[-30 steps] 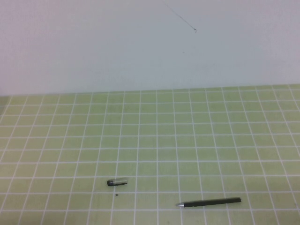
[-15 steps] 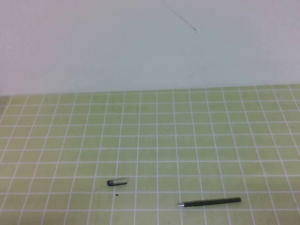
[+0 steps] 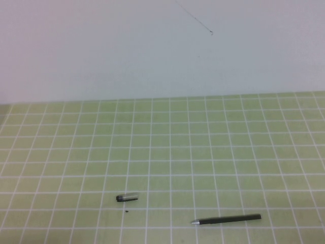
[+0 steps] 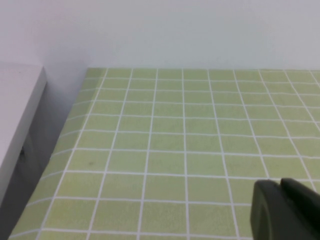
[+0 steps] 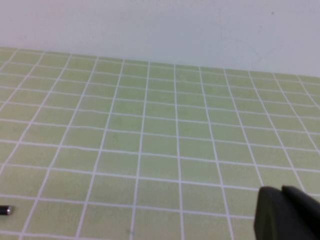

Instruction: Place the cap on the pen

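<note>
A green mat ruled in a white grid (image 3: 203, 147) is seen covering the table up to a plain pale wall (image 3: 152, 51), which bears a thin dark scratch (image 3: 195, 19) towards 12 o'clock in the high view. A white ledge (image 4: 17, 120) is shown beside the mat's edge in the left wrist view.

The thin black stick pen with a silver pointed tip (image 3: 226, 219) is found lying flat on the mat at about 5 o'clock in the high view, uncapped. Its long axis is laid almost straight across the mat, with the silver tip turned towards 9 o'clock and the blunt black end towards 3 o'clock, that end being raised very slightly towards the wall. The short black-and-clear cap (image 3: 127, 197) is set well apart from the pen, at about 7 o'clock, its black end towards 9 o'clock. A tiny dark speck (image 3: 126, 211) is seen just below the cap.

Neither arm is shown in the high view, so the pen is well apart from both sets of jaws and untouched. Only a dark corner of the left gripper (image 4: 286, 210) is caught in the left wrist view, over bare mat; whether its jaws are apart or together cannot be told. The right gripper (image 5: 285, 215) is shown likewise, and its jaws cannot be judged either. A small black end with a silver tip (image 5: 5, 210) is glimpsed at the edge of the right wrist view, far from that gripper; whether it belongs to the pen cannot be told.
</note>
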Motion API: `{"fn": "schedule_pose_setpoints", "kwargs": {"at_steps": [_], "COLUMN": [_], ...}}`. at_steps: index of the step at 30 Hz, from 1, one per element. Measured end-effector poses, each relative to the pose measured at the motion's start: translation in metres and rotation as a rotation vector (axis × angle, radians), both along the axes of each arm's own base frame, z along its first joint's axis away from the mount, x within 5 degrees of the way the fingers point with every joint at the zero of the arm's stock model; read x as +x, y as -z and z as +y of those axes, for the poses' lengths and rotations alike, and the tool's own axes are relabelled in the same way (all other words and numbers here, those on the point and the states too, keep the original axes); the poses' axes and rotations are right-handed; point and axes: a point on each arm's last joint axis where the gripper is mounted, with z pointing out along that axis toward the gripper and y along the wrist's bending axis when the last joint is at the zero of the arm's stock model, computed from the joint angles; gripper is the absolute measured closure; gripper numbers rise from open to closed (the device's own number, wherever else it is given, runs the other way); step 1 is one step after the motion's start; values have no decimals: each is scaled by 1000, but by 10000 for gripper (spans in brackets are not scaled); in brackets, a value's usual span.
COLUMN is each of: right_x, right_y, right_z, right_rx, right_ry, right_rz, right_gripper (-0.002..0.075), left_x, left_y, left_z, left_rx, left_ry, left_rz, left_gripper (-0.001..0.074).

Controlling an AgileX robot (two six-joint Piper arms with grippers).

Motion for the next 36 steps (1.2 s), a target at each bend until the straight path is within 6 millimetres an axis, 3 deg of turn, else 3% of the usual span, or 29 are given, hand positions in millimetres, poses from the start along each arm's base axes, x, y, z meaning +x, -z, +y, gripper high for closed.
{"fn": "schedule_pose_setpoints", "kwargs": {"at_steps": [36], "right_x": [0], "right_y": [0], "right_z": [0], "right_rx": [0], "right_ry": [0], "right_rz": [2], "right_gripper": [729], "left_x": [0], "left_y": [-1], "left_z": [-1], "left_rx": [-21], "left_ry": [1], "left_rz": [-6], "left_gripper": [736]}}
